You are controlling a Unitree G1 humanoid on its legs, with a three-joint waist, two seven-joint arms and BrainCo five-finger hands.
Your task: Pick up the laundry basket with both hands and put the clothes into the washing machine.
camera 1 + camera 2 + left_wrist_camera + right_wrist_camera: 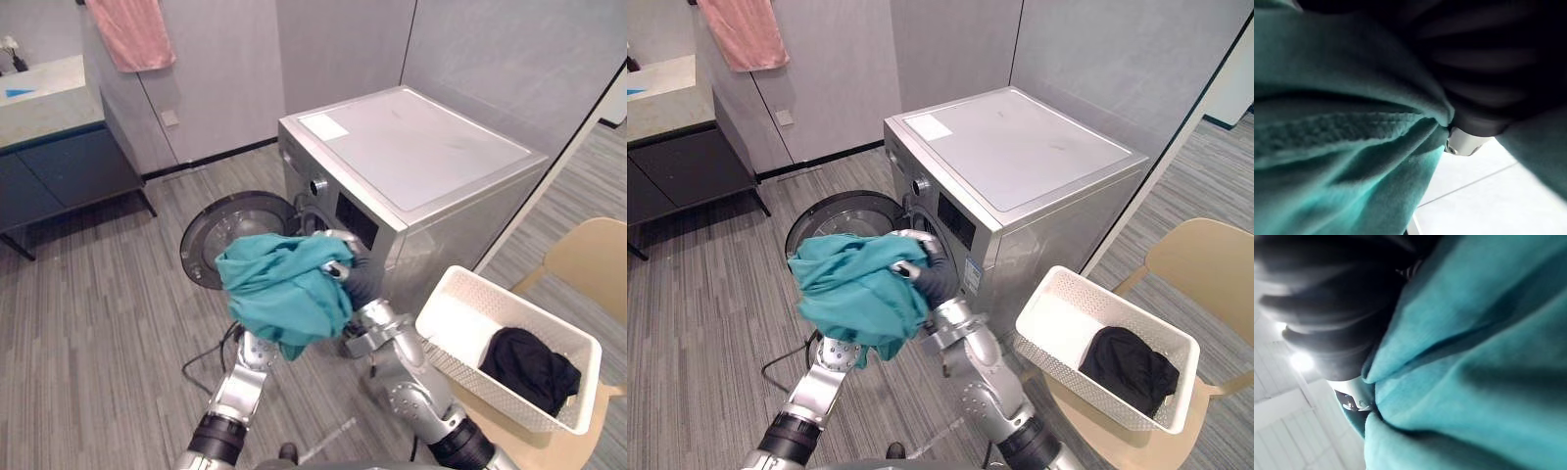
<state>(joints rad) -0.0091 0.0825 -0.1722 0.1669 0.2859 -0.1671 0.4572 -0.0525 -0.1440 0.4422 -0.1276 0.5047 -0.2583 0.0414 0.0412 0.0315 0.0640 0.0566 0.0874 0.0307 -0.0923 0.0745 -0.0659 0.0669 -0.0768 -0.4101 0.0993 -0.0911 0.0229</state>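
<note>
1. Even, soft indoor light is given from overhead; a pale sheen is seen on the washing machine (421, 147) top.
2. Shade is held under the dark cabinet (69, 181).
3. In the right wrist view, two ceiling lamps (1300, 361) are recorded as white glare; folds of the teal garment (1474, 357) are shaded.

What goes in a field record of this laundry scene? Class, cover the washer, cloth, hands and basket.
washing machine: door open
teal garment: held bunched in front of the open door
right robot hand: opening at the teal garment
left robot hand: under the teal garment
basket: white, on a chair, holds a black garment
</note>
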